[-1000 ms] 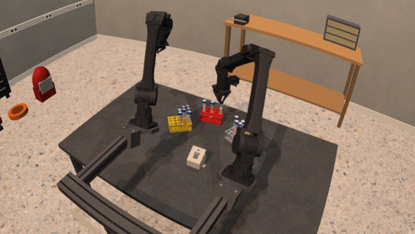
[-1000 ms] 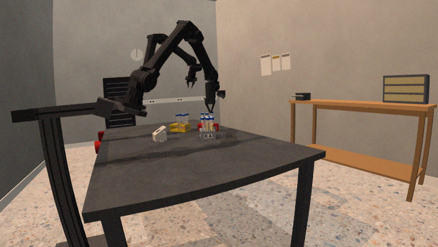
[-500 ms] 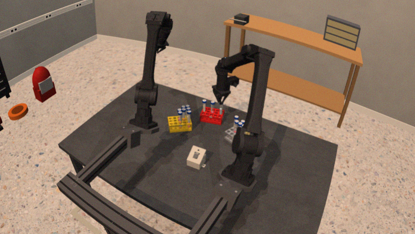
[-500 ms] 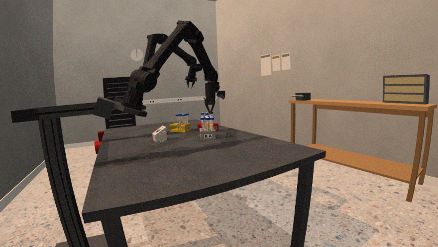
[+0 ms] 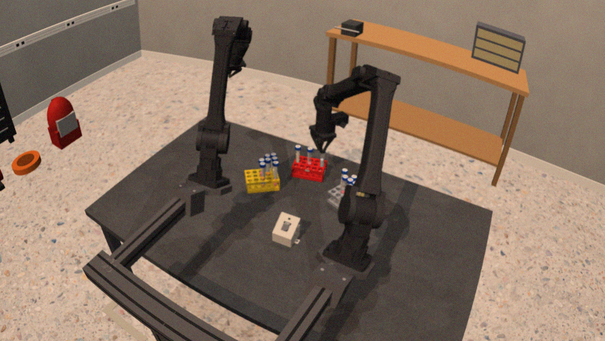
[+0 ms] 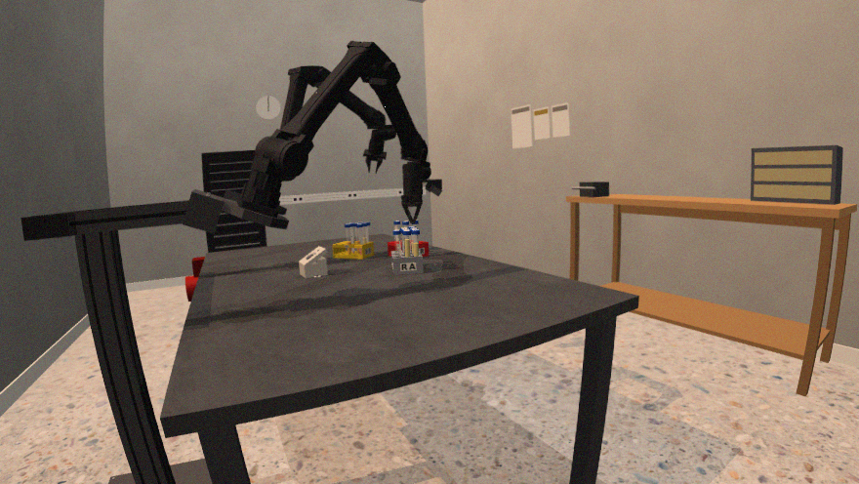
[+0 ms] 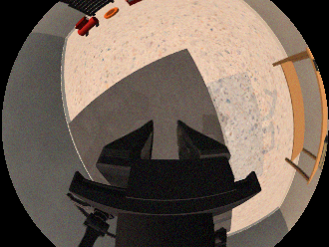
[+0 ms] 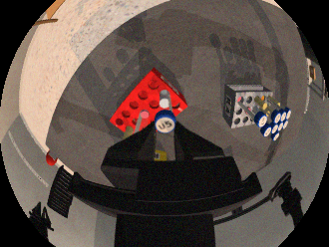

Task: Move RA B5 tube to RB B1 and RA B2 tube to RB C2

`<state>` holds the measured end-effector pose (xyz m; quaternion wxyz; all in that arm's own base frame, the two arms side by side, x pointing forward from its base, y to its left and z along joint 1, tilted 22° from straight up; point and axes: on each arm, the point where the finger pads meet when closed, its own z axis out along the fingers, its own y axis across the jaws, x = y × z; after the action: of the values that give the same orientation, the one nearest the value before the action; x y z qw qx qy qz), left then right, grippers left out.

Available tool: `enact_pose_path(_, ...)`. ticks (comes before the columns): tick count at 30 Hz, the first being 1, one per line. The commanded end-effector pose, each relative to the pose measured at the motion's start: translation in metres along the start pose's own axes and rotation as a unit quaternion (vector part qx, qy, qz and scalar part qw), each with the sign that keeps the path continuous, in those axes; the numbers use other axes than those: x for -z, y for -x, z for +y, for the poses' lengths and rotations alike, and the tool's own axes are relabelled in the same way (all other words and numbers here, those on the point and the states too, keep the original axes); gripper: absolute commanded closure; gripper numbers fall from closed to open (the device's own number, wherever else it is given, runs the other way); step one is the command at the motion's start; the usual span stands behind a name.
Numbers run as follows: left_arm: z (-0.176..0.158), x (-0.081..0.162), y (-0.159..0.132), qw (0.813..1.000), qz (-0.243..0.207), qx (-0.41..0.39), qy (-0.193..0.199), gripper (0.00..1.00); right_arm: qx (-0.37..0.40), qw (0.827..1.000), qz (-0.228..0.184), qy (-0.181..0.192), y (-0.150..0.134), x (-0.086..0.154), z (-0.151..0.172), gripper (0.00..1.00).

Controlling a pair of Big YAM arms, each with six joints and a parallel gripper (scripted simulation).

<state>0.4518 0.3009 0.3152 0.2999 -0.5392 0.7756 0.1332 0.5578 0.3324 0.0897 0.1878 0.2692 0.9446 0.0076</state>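
Right claw [image 5: 322,147] [image 6: 412,215] [image 8: 164,128] grips the U5 tube [image 5: 322,162] [image 8: 164,122], apparently over the red rack [image 5: 308,174] [image 6: 391,247] [image 8: 154,73]; off-centre lowering could jam it or knock neighbours.

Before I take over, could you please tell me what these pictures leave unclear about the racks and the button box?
- Part of grey rack RA: top view, behind the right arm.
- Cap lettering in yellow rack RB: top view, too small.
- Whether the lamp on the button box is lit: top view, too small.
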Motion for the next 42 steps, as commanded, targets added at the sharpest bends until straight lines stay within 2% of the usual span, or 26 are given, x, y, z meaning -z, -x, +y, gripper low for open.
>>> enact_pose_path(1,-0.005,0.013,0.015,1.0,-0.015,0.007,-0.011,0.7,-0.006,1.0,-0.012,0.024,0.018,0.006,0.021,1.0)
enact_pose_path(22,-0.005,0.013,0.015,1.0,-0.015,0.007,-0.011,0.7,-0.009,0.999,-0.014,0.027,0.021,0.006,0.02,1.0)
enact_pose_path(34,-0.005,0.013,0.015,1.0,-0.015,0.007,-0.011,0.7,-0.003,1.0,-0.005,0.009,0.009,-0.006,0.001,1.0)
enact_pose_path(42,-0.005,0.013,0.015,1.0,-0.015,0.007,-0.011,0.7,-0.005,1.0,-0.008,0.015,0.012,0.0,0.001,1.0)
